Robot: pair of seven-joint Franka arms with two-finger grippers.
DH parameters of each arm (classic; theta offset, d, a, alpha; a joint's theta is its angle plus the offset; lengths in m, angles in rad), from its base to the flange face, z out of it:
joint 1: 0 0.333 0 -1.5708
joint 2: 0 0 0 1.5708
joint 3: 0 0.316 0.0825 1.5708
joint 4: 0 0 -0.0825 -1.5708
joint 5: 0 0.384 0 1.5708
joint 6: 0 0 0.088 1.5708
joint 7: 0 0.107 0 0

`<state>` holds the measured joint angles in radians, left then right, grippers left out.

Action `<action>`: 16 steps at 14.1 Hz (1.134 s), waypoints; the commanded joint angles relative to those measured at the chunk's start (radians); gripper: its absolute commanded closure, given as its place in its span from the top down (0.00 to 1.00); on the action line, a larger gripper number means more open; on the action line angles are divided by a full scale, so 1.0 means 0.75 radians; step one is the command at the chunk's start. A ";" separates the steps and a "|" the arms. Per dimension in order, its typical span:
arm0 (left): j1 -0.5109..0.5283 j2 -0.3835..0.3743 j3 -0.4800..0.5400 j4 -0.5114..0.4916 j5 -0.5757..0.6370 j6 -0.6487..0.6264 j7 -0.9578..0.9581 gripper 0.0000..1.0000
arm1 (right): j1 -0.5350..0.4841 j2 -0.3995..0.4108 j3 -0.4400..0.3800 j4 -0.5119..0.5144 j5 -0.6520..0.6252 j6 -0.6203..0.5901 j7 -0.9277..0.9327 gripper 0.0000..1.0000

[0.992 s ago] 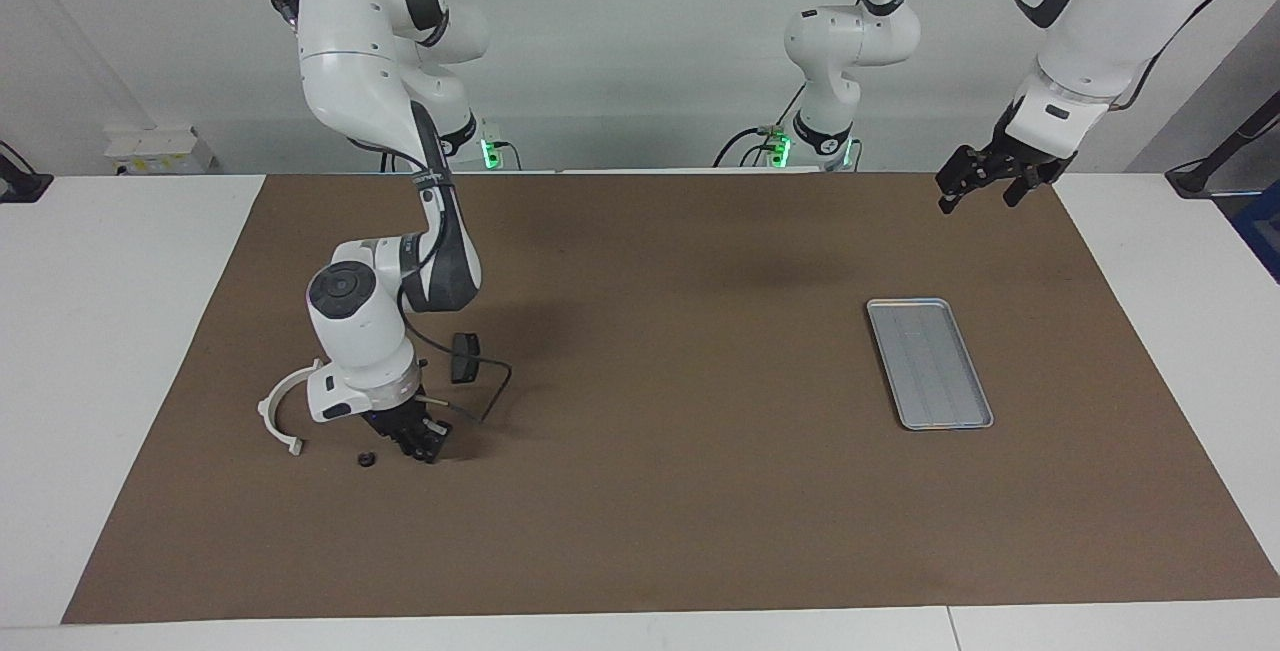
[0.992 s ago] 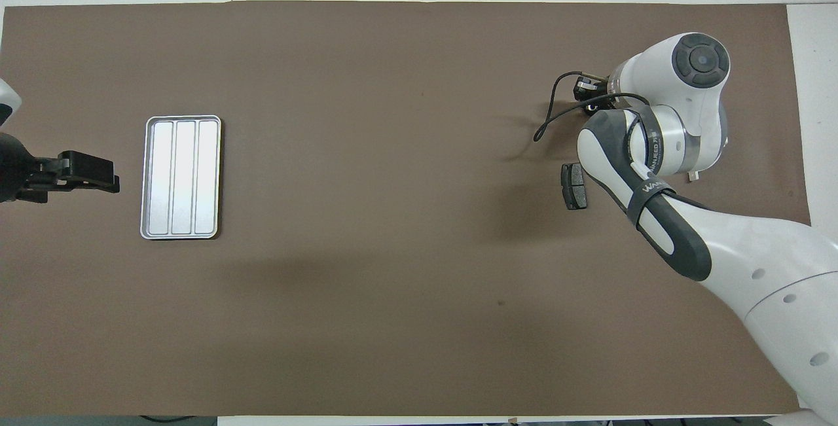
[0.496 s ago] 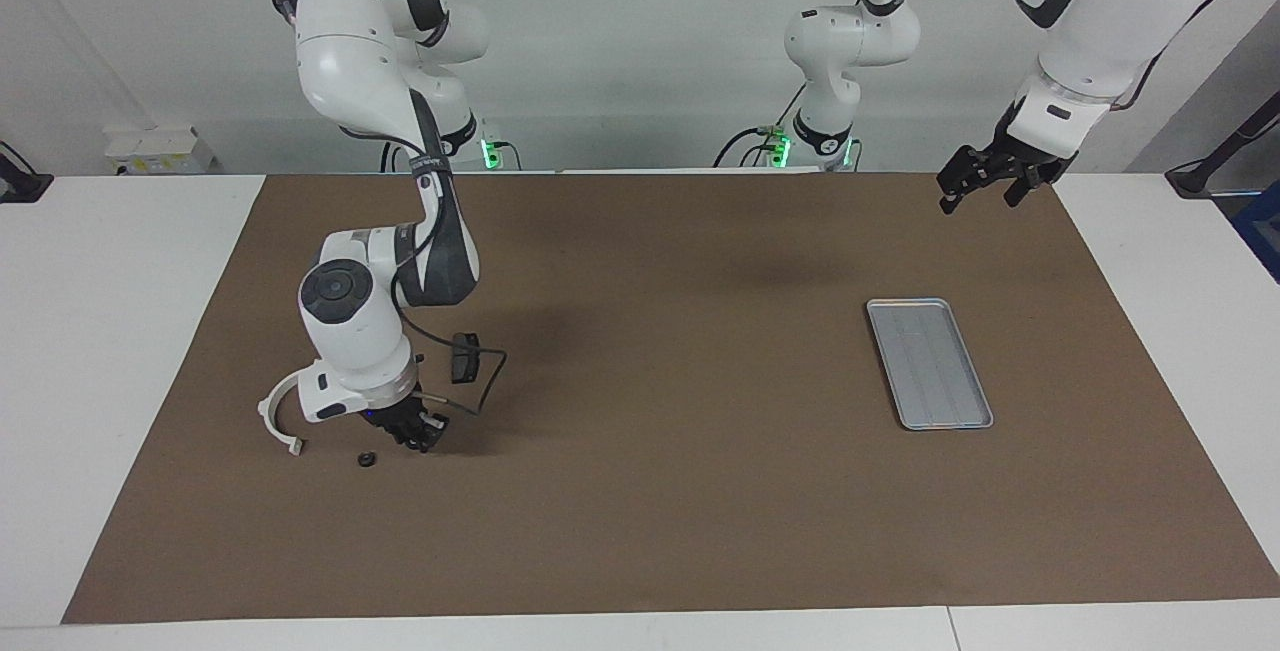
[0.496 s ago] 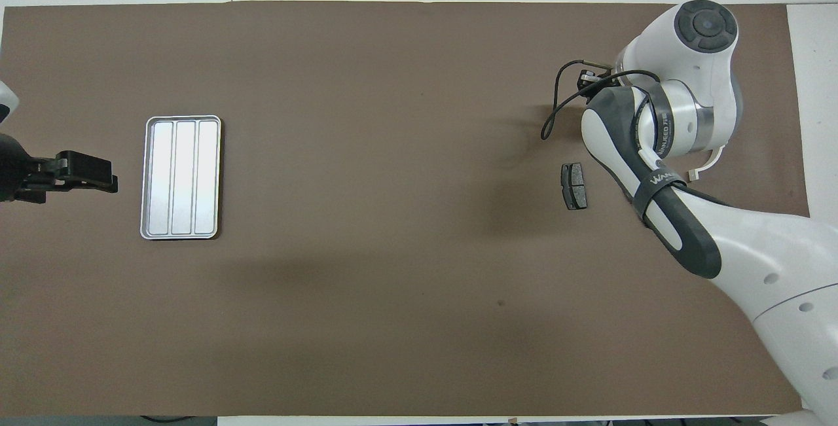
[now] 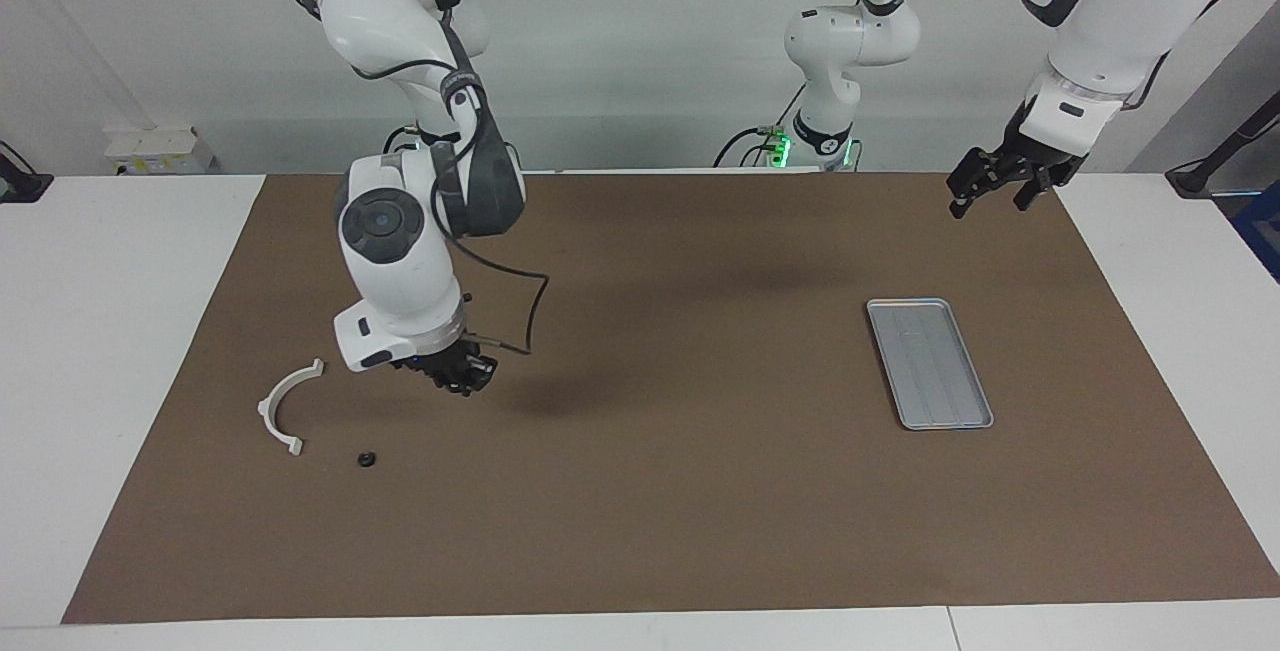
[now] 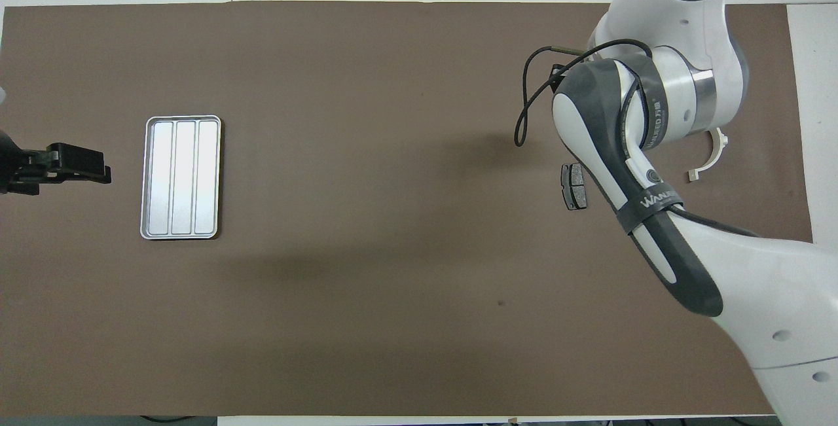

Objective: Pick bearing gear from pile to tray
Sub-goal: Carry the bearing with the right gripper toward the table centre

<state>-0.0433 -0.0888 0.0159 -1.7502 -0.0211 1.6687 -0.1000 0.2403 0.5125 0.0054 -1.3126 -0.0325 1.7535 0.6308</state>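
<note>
Right gripper, facing view: hanging raised over the brown mat, just above the pile at the right arm's end. Whether it is carrying a piece, I cannot tell.
Left gripper: waiting, jaws spread wide and empty, above the mat's edge near the small flat light-grey ribbed metal tray, which is lying bare.
White half-ring plastic bracket and tiny black round piece: lying loose on the mat, apart from each other.

Overhead view: the dark grey brake pad is lying beside the right forearm; tray empty.

Step in hand, as I am judging it: lift-off after a pick. Next I am needing a long carry across to the tray, then a low release.

Change: a second ago the right gripper was down at the mat beside the black piece; now it is up and moving toward the middle.
</note>
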 commanded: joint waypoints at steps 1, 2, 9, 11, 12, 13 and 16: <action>0.013 -0.019 -0.001 -0.027 0.004 0.049 0.015 1.00 | 0.084 0.012 0.007 0.081 0.062 -0.070 0.203 0.00; 0.017 -0.021 0.001 -0.037 0.004 0.060 0.017 1.00 | 0.137 0.008 0.007 0.081 0.076 -0.068 0.313 0.00; 0.066 -0.023 0.001 -0.055 0.006 0.111 0.017 1.00 | 0.397 0.006 0.019 0.024 0.140 0.161 0.811 0.00; 0.066 -0.025 0.001 -0.067 0.006 0.127 0.019 1.00 | 0.432 0.016 0.019 0.014 0.135 0.190 0.846 0.00; 0.062 -0.023 0.001 -0.064 0.006 0.133 0.015 1.00 | 0.463 0.036 0.019 0.014 0.119 0.212 0.881 0.00; 0.062 -0.021 0.001 -0.057 0.006 0.149 0.011 1.00 | 0.477 0.061 0.019 0.016 0.109 0.239 0.903 0.00; 0.056 -0.023 -0.001 -0.061 0.006 0.139 0.002 1.00 | 0.530 0.147 0.017 0.018 0.084 0.343 0.944 0.00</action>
<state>-0.0037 -0.0886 0.0209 -1.7696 -0.0207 1.7544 -0.0983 0.6236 0.5888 0.0183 -1.2963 0.0480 1.9567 1.3041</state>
